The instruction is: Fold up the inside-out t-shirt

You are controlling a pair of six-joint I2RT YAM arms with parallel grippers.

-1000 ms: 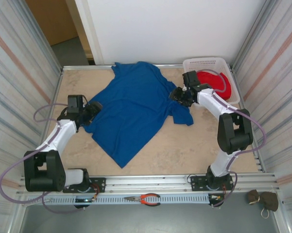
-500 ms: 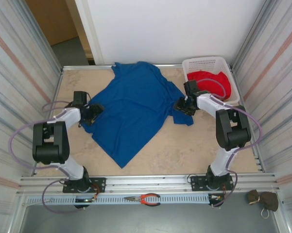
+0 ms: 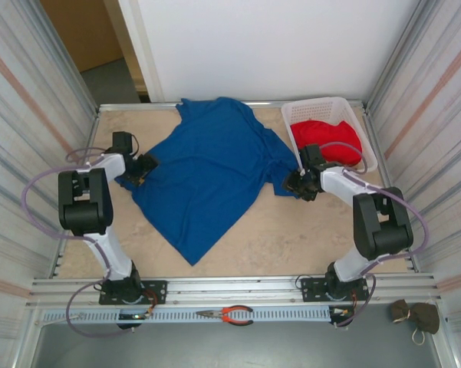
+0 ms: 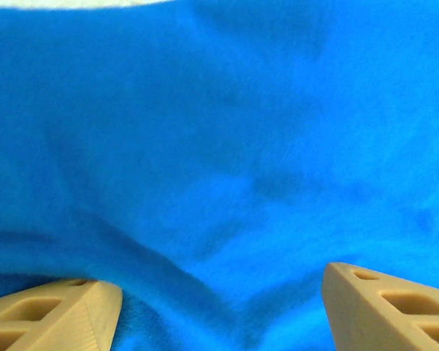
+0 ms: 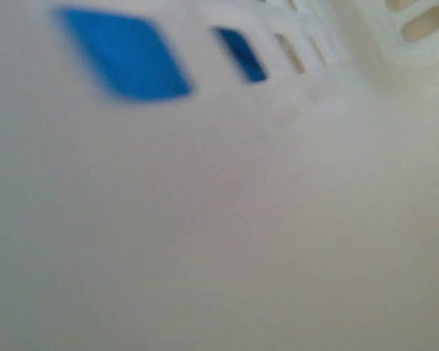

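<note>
- Left claw (image 3: 140,170): wide, tan fingers (image 4: 51,311) well apart on the left edge of a royal-blue short-sleeved cotton t-shirt (image 3: 207,176), with cloth rumpled between and ahead of them.
- Right claw (image 3: 300,182): at the shirt's right sleeve; cannot tell whether wide or narrow.
- Just beside the right claw: a white slotted plastic basket (image 3: 322,102) holding a red garment (image 3: 326,136).

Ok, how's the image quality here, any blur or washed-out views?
Top external: sharp and evenly lit, no glare, the t-shirt well defined. Left wrist: the t-shirt is very close and soft, the fingers crisper. Right wrist: heavily smeared and pale, the basket wall's slots fuzzy, with blue showing through two.
</note>
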